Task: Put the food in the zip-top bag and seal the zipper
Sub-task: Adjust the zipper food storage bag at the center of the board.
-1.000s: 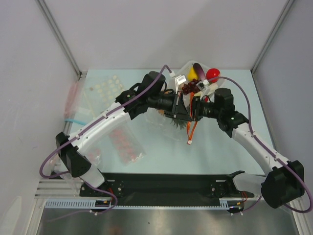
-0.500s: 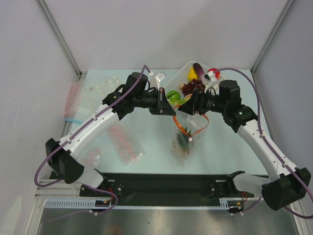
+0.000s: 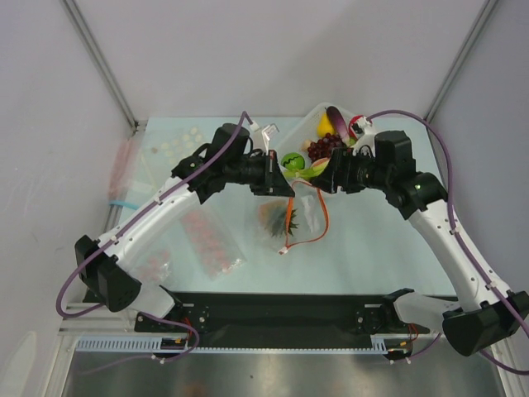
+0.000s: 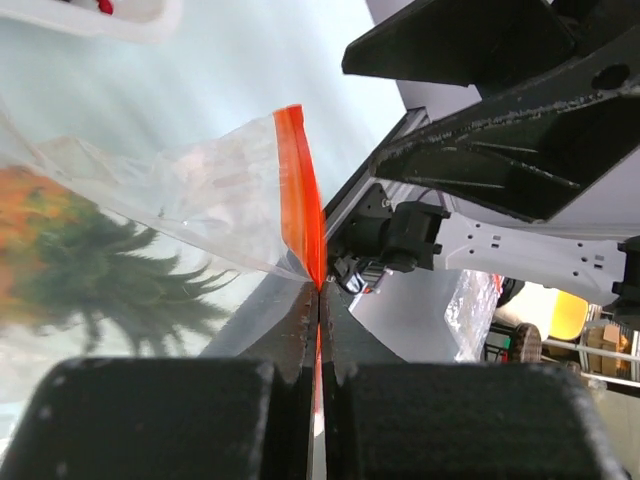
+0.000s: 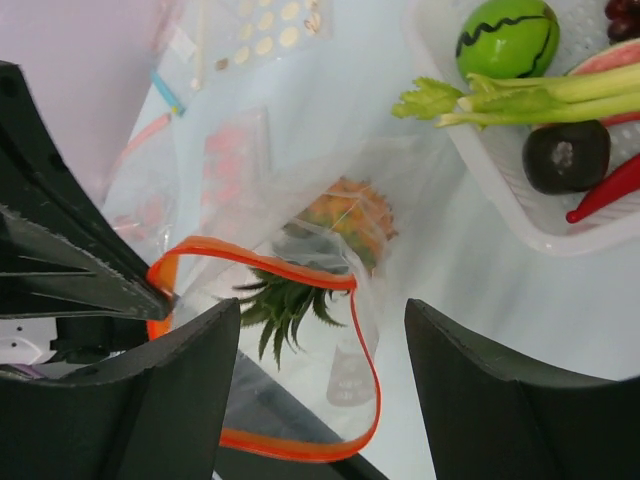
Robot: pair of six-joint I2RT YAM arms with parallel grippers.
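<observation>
The zip-top bag [image 3: 291, 225] hangs from my left gripper [image 3: 279, 185], which is shut on one end of the orange-red zipper [image 4: 298, 190]. The mouth gapes open in a loop [image 5: 266, 263]. The orange pineapple [image 3: 271, 213] lies inside the bag, and its green crown [image 5: 285, 295] points toward the mouth. My right gripper [image 3: 325, 175] is open and empty, with the bag's mouth just ahead of it and its fingers [image 5: 190, 400] touching nothing. The round green fruit [image 5: 508, 38] sits in the white tray [image 5: 500, 215]. The round red fruit is partly hidden behind my right arm.
The tray [image 3: 307, 124] at the back holds a yellow fruit, purple eggplant, grapes, celery, a dark round fruit [image 5: 565, 155] and a red chili [image 5: 610, 190]. A packet of pink-red dots [image 3: 211, 240] and a sheet of white dots [image 3: 178, 145] lie on the left.
The arms drew apart a second ago. Since half a second ago, the hanging bag has swung left and up with the pineapple inside. The right gripper has drawn back slightly to the right.
</observation>
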